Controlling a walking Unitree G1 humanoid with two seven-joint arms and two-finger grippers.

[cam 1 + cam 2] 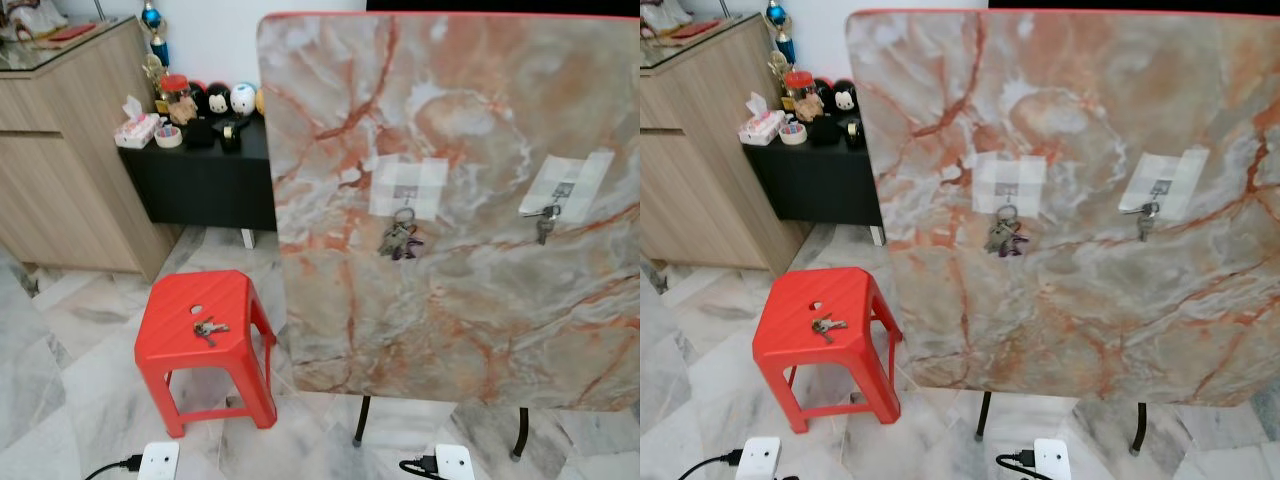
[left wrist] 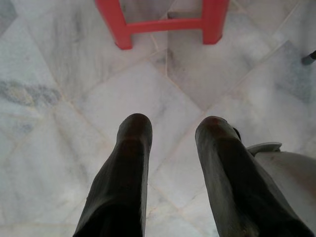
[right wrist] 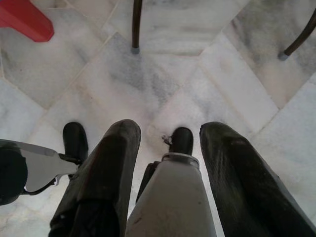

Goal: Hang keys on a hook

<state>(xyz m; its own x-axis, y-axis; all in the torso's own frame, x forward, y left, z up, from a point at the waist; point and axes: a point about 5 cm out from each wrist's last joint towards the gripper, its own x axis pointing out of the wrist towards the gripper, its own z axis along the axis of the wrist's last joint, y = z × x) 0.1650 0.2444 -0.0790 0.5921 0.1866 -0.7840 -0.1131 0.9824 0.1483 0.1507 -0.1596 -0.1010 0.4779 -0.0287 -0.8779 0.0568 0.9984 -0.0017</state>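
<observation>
While both arms hang idle over the marble floor, the left gripper and right gripper point down with fingers parted and nothing between them, and the loose keys lie flat on the red stool, low and beside the upright marble board. Both taped hooks, the middle hook and the right hook, seem to carry key bunches already, so adding another may knock one off. Thin keys lying flat could slip from long fingers.
</observation>
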